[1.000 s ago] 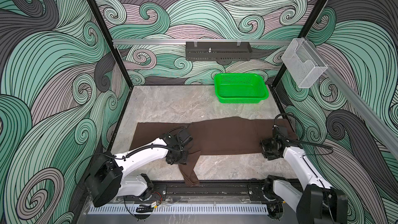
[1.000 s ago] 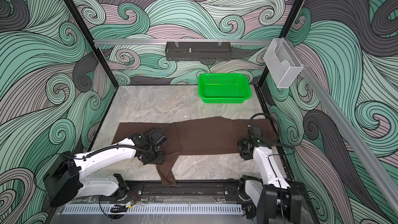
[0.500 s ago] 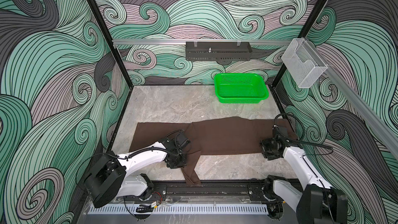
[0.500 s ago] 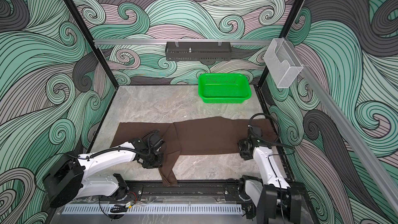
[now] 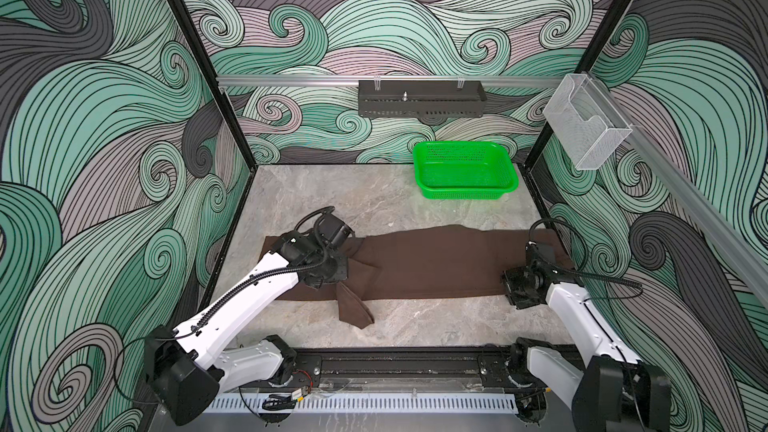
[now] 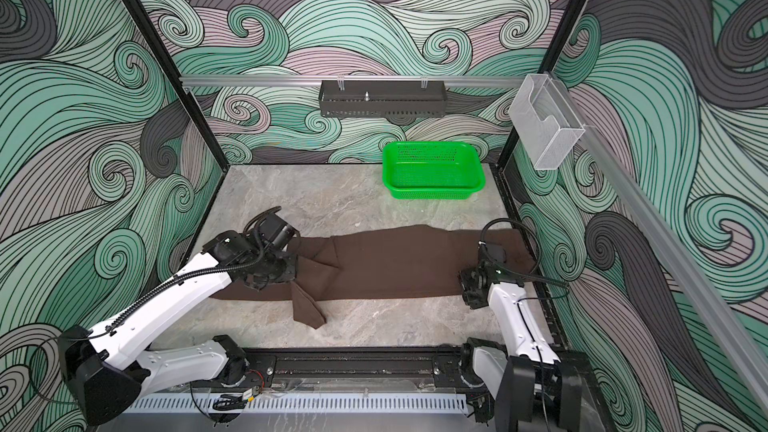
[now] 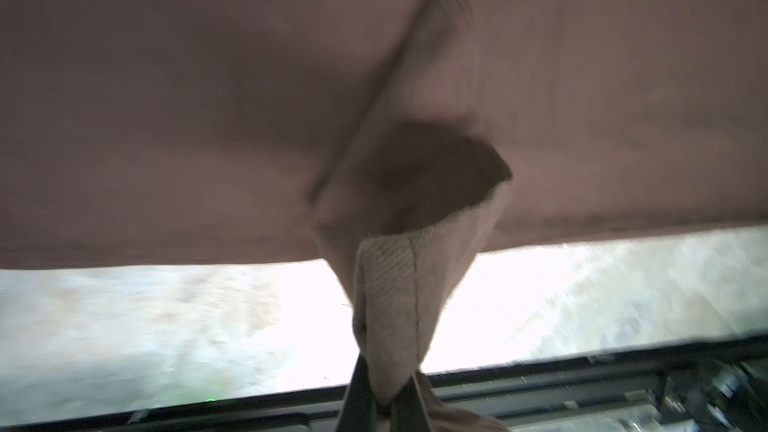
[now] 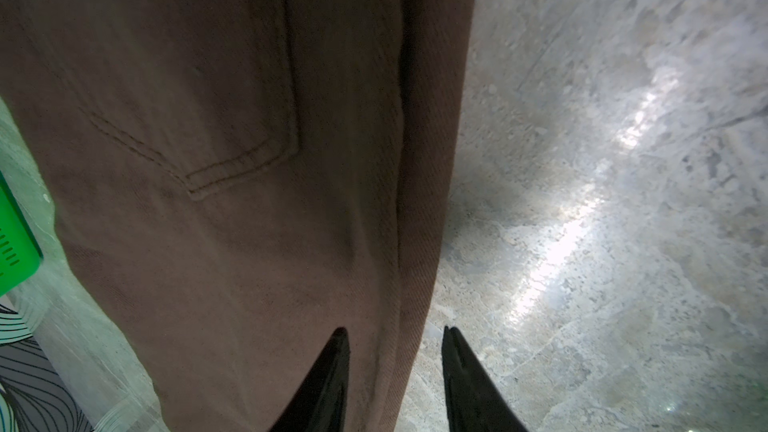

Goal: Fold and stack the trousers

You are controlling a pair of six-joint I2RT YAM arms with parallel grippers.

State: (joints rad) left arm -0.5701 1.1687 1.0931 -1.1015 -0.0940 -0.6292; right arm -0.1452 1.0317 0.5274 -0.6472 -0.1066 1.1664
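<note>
Left gripper point(image 7: 384, 392) is clamped fully closed on a corner of a leg hem of the dark chocolate-brown, soft-fabric trousers point(image 5: 436, 263). They lie stretched left to right across the near half of the grey marble-patterned tabletop point(image 5: 332, 193), with the pocketed waist end at the right.

The bite on the hem looks thin, so I judge a quick lift could pull the cloth free. Nothing pins the waist end, so a drag might slide the whole garment or twist the leg and leave a crooked fold. A loose flap of leg point(image 5: 353, 311) sticking out toward the near edge could also get trapped under the fold.

Right gripper point(image 8: 392, 351) stands partly open astride the near edge of the waist end, one finger over the cloth and the other over bare table, gripping nothing. A bright green perforated plastic basket point(image 5: 461, 193) sits far right, well apart.
</note>
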